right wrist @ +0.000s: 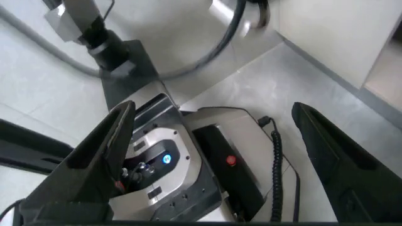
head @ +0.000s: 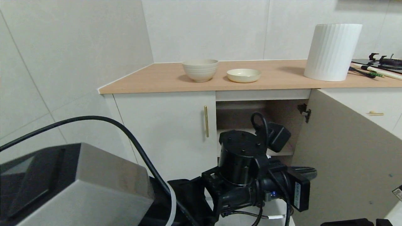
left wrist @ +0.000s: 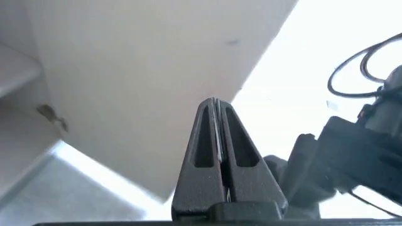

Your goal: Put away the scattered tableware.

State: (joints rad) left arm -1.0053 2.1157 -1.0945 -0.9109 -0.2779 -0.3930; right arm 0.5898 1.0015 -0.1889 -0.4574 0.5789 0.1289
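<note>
The open cabinet (head: 238, 116) was largely hidden behind a black arm at lower centre of the head view. Utensils (head: 375, 70) were cut off at the right edge. The left gripper (left wrist: 215, 108) had its fingers pressed together, empty, and the right gripper (right wrist: 213, 107) gaped wide, empty. The bowl (head: 200, 69) and dish (head: 243, 75) sat near each other at upper centre on the counter (head: 157, 80).

Domestic kitchen. Evidence: wood-look countertop (head: 282, 75) over white cabinets (head: 163, 131), 1 door (head: 345, 157) open, tiled walls (head: 78, 47), stove burner (head: 389, 60) at far right, 1 bowl (head: 200, 69) and 1 dish (head: 243, 75) on top.
</note>
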